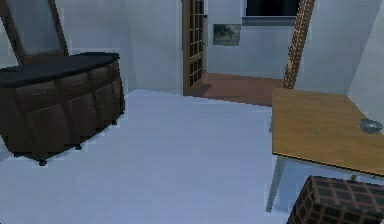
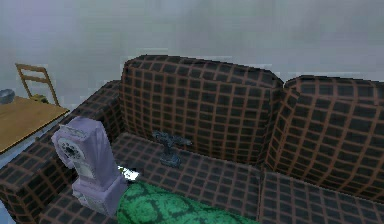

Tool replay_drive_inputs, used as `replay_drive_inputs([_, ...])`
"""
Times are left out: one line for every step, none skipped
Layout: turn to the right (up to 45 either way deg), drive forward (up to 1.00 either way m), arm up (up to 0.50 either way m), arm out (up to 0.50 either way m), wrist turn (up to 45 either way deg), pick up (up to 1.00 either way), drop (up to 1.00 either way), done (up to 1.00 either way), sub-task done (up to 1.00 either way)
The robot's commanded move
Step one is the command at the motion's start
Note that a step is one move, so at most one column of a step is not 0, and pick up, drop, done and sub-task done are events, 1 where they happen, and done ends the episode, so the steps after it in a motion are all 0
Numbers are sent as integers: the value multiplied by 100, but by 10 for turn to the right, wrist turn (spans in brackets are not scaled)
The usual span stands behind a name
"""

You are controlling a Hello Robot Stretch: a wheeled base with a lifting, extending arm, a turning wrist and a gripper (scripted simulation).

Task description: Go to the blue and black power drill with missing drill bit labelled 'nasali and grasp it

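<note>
– On the sofa (image 2: 200,100) seat, close against the back cushion, lies a small dark blue-black shape that reads as your drill (image 2: 172,150). Its label and its bit end are too small to check.

– And the hand? What state is it in?

– You cannot tell from these views, so don't assume it is ready.

– What can go wrong from here?

– Mostly clutter. A pale purple-grey object (image 2: 85,160) stands on the seat toward the arm side view's left, and a green patterned cloth (image 2: 165,205) lies nearer the front edge. Both sit near the drill, and a reach that drifts could knock one or snag the other.

– Anything about the drill itself?

– It rests on soft cushion near the crease. My guess is that a nudge would push it deeper or tip it, and the hand would come up with nothing.

– And the base?

– Watch the tabletop (image 1: 320,125) at the forward view's right; the sofa's corner is just below it. Turn carelessly and you may clip either one.
</note>
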Motion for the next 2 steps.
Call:
replay_drive_inputs([0, 0, 50, 0, 0, 0, 0, 0, 0])
replay_drive_inputs([0, 0, 30, 0, 0, 0, 0, 0, 0])
